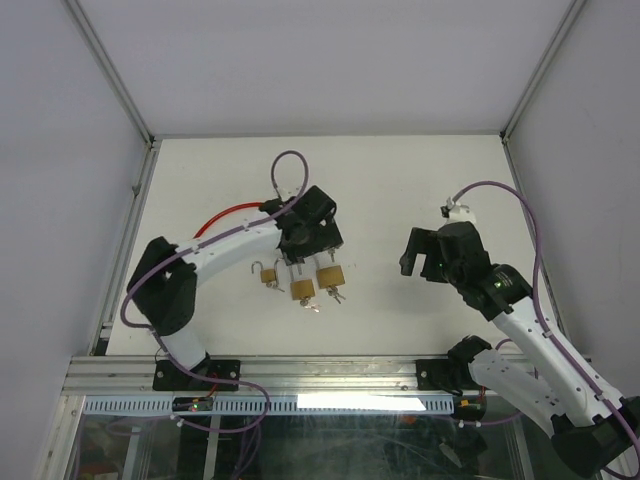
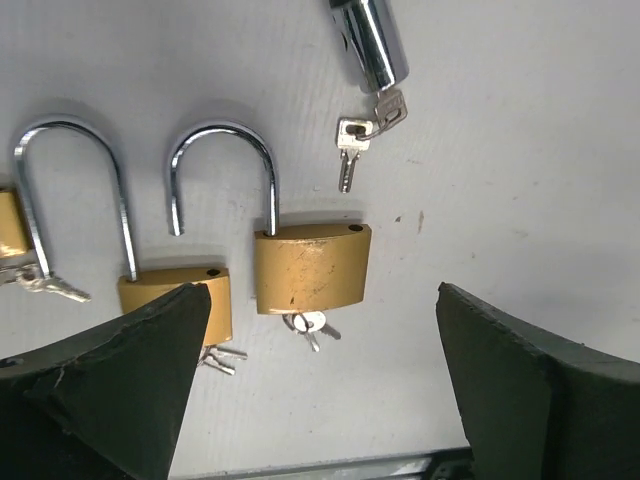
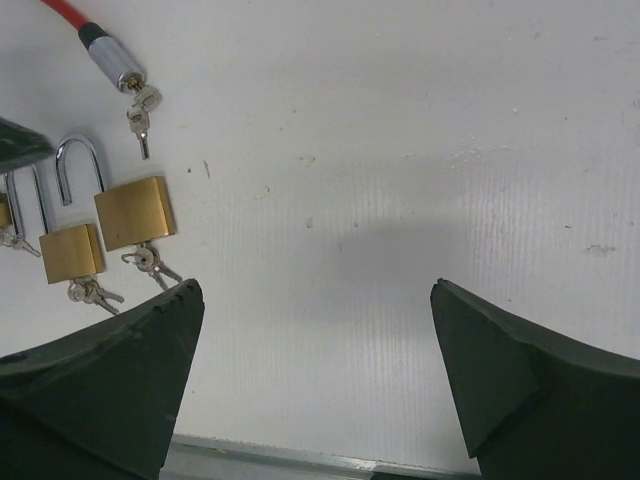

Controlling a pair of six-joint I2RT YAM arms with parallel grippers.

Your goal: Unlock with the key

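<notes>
Left gripper (image 2: 322,300) and right gripper (image 3: 316,287) gape wide, holding nothing; the brass padlock (image 2: 311,267) looks heavy, rigid and slick, best gripped across its flat body.

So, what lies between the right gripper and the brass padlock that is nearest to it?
Only bare white table separates the right gripper from the nearest brass padlock; the top and right wrist views both show it.

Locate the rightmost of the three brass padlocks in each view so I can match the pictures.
Top external: the rightmost brass padlock sits just left of frame centre.
Left wrist: mid-frame, shackle open.
Right wrist: left side, about halfway up.
Shared landmark: the middle padlock, immediately on its left in all three views.
</notes>
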